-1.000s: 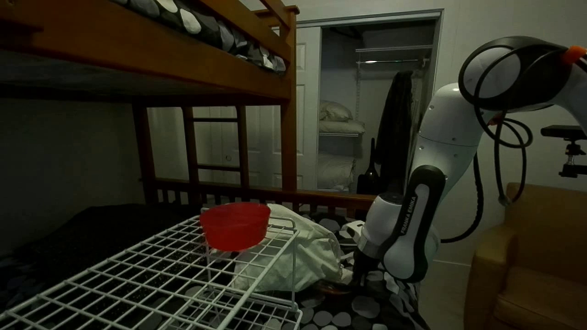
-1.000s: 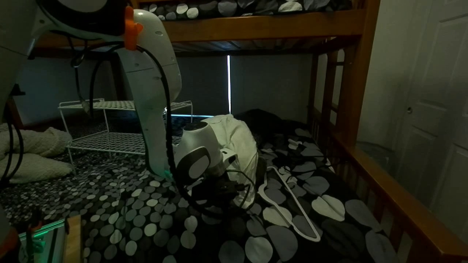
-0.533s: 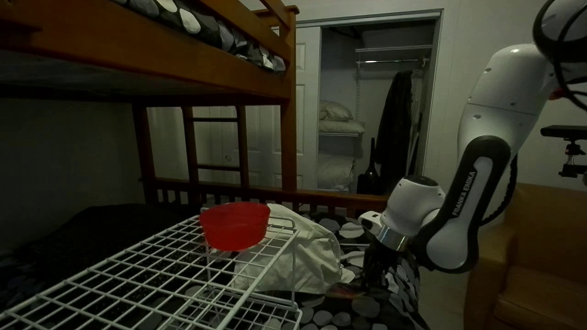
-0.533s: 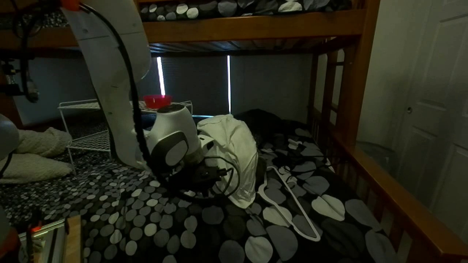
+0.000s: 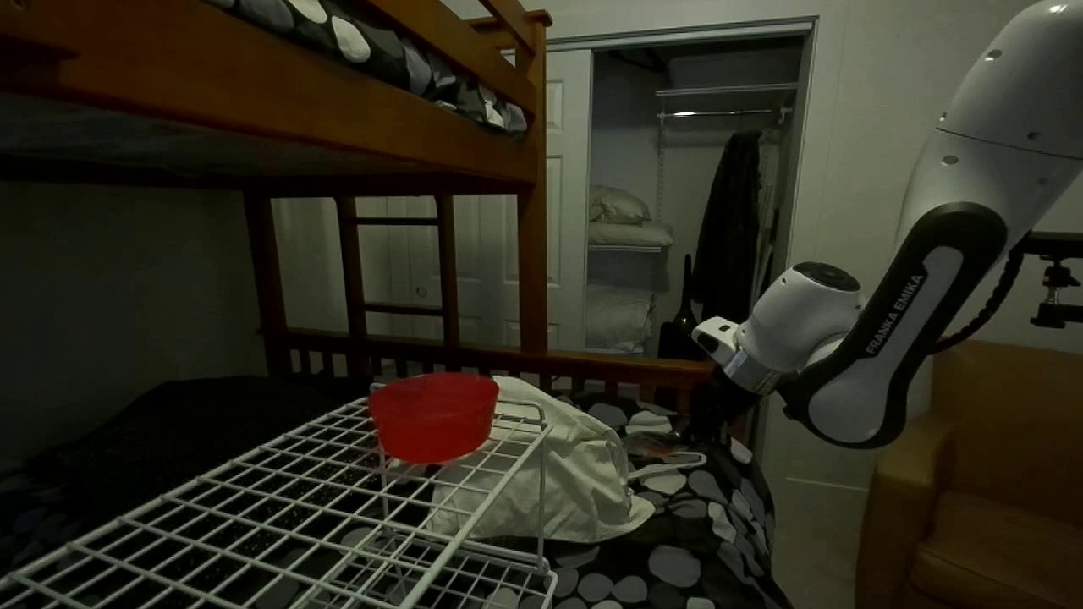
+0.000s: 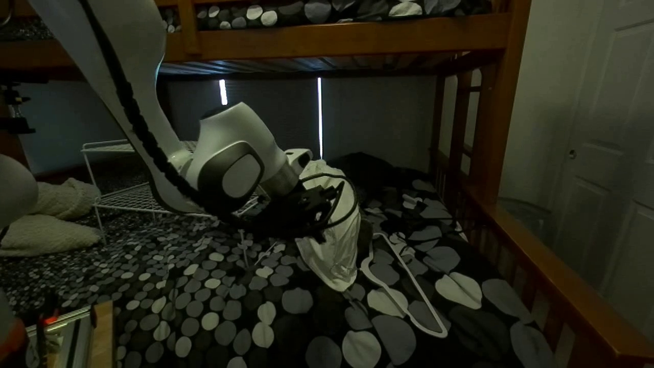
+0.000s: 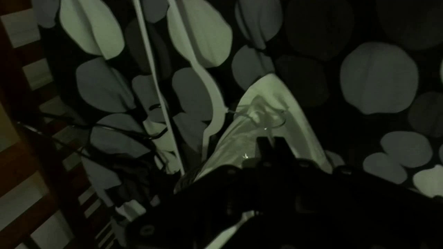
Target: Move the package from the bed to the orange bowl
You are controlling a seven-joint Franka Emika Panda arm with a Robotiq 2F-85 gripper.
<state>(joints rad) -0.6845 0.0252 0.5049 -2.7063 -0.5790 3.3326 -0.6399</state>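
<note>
The package (image 5: 656, 445) looks like a small clear plastic packet with something reddish inside. My gripper (image 5: 695, 433) is shut on its edge and holds it above the bed (image 5: 677, 562). In the wrist view a thin clear strip of the package (image 7: 261, 116) runs between the nearly closed fingertips (image 7: 271, 141), over the tip of a white cloth. The red-orange bowl (image 5: 433, 420) stands on a white wire rack, well to the left of the gripper; in an exterior view the arm hides it. There the gripper (image 6: 321, 236) is in front of the cloth, and the package is hard to make out.
The white wire rack (image 5: 279, 482) stands on the bed. The white cloth (image 5: 567, 474) lies heaped between rack and gripper. A white hanger (image 6: 403, 291) lies on the bed. The upper bunk's wooden rail (image 6: 357, 40) runs overhead, and a wooden footboard (image 6: 552, 276) edges the bed.
The gripper has risen and drawn back, moving mainly upward in both exterior views. The package has come up off the bed with it. Bowl and rack have not moved.
</note>
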